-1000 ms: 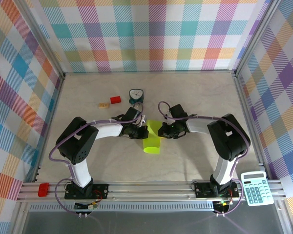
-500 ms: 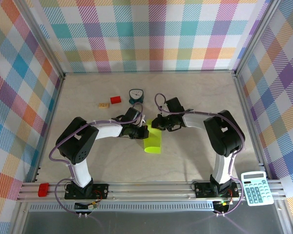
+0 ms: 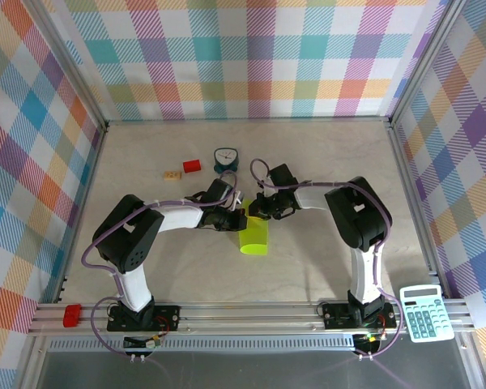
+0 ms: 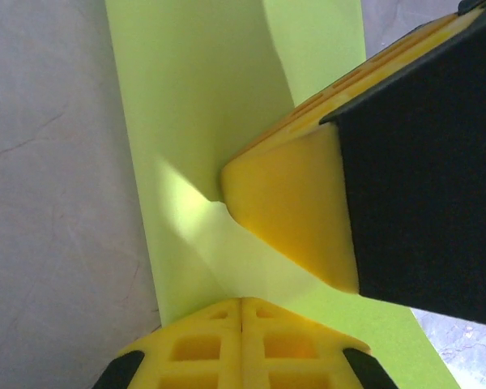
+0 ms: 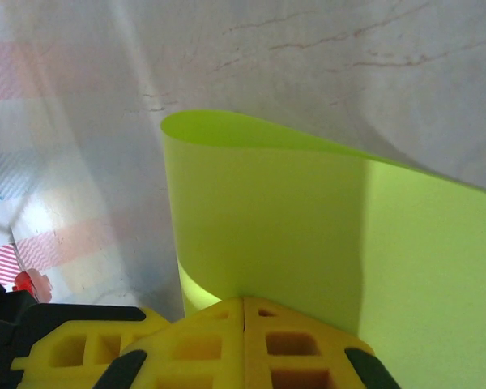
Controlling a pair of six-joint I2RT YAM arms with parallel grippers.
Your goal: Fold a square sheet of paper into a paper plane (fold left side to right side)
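Now, from above, the square sheet of paper is seen curled on the surface, its left side met by left claw and its far part by right claw. At the left wrist, it is pressed under shut jaws; at the right wrist, likewise.

Both arms bent inward from their bases, elbows bowed outward, wrists low. Left gripper pointed right and right gripper pointed left, the two nearly tip to tip at centre. Jaws on both were pressed fully together.
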